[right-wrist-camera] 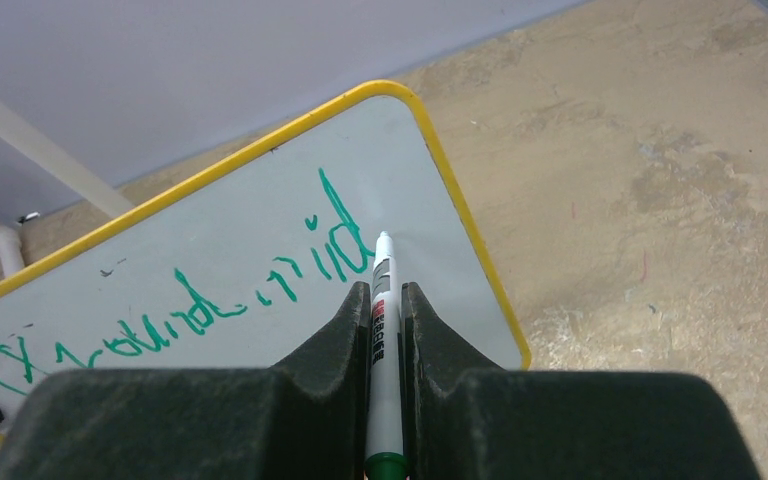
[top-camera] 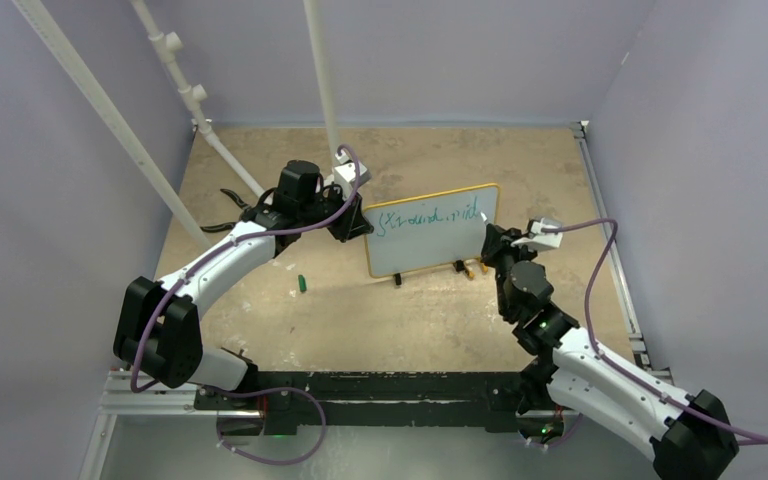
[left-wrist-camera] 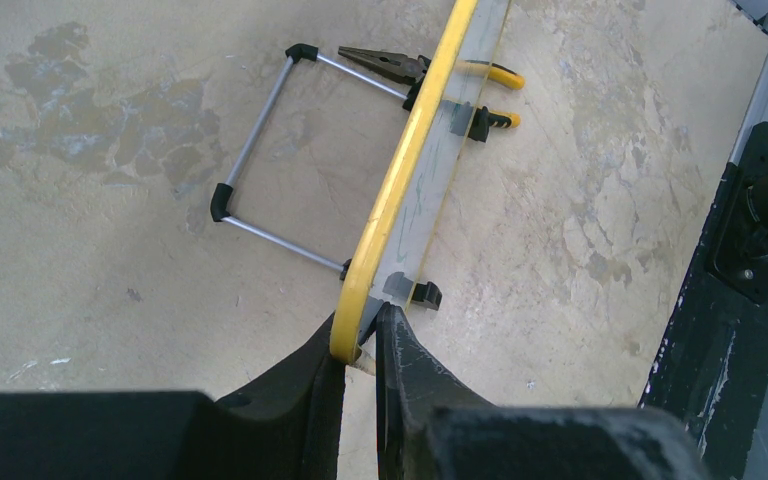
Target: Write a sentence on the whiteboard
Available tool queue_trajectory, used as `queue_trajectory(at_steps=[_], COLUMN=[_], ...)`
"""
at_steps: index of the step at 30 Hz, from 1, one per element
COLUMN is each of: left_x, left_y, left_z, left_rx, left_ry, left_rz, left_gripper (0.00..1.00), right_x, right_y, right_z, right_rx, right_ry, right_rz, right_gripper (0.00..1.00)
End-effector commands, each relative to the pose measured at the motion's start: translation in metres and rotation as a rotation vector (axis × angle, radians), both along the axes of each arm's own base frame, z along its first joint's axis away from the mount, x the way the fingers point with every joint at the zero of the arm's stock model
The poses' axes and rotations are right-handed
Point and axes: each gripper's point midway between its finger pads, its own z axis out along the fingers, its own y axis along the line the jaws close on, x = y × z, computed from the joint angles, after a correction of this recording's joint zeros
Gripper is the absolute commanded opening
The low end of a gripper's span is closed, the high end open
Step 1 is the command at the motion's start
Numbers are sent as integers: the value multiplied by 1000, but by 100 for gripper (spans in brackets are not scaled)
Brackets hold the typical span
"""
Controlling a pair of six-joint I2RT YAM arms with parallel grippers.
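Note:
The whiteboard, white with a yellow frame, stands upright on black feet in the middle of the table. My left gripper is shut on its left edge; in the left wrist view the yellow rim sits pinched between the fingers. One line of green handwriting, the sentence, runs across the whiteboard. My right gripper is shut on a white marker with a green end. Its tip touches the board just right of the last letters. In the top view that right gripper is at the board's right edge.
A small green cap lies on the table left of the board. Pliers with yellow handles lie under the board, by its wire stand. White pipes rise at the back left. Purple walls close in the table.

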Motion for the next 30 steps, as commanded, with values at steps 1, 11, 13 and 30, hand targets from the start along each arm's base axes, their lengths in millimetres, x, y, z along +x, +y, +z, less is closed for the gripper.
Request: queue_trajectory(at_steps=[1, 11, 13, 30], left_x=[19, 19, 19, 18], left_y=[13, 13, 13, 14], left_z=[6, 7, 6, 7], left_rx=[51, 50, 51, 50], left_ry=[-68, -72, -71, -73], left_rz=[59, 59, 58, 59], left_gripper=[0, 0, 0, 0], right_x=[4, 10, 11, 9], right_y=[-6, -6, -6, -13], right_z=[9, 6, 6, -8], right_rx=[17, -3, -4, -6], right_ry=[-35, -29, -29, 13], right_rz=[-37, -48, -52, -79], right_gripper=[0, 0, 0, 0])
